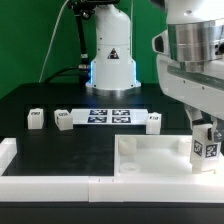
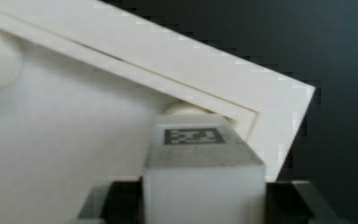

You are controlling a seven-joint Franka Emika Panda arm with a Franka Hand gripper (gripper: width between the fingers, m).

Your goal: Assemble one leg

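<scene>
My gripper (image 1: 205, 142) is shut on a leg (image 1: 206, 150), a stubby white block with a black-and-white tag facing the camera. It holds the leg upright over the corner of the large flat white square piece (image 1: 150, 158) at the exterior view's right. In the wrist view the leg (image 2: 201, 150) stands between my dark fingers (image 2: 108, 200), its tagged end at the corner socket (image 2: 190, 108) of the square piece (image 2: 87, 130). I cannot tell whether it is seated. Three more legs stand behind, the first (image 1: 36, 118), the second (image 1: 63, 120) and the third (image 1: 154, 122).
The marker board (image 1: 110, 115) lies between the loose legs in front of the arm's white base (image 1: 110, 65). A white L-shaped rail (image 1: 40, 180) runs along the table's front and the exterior view's left edge.
</scene>
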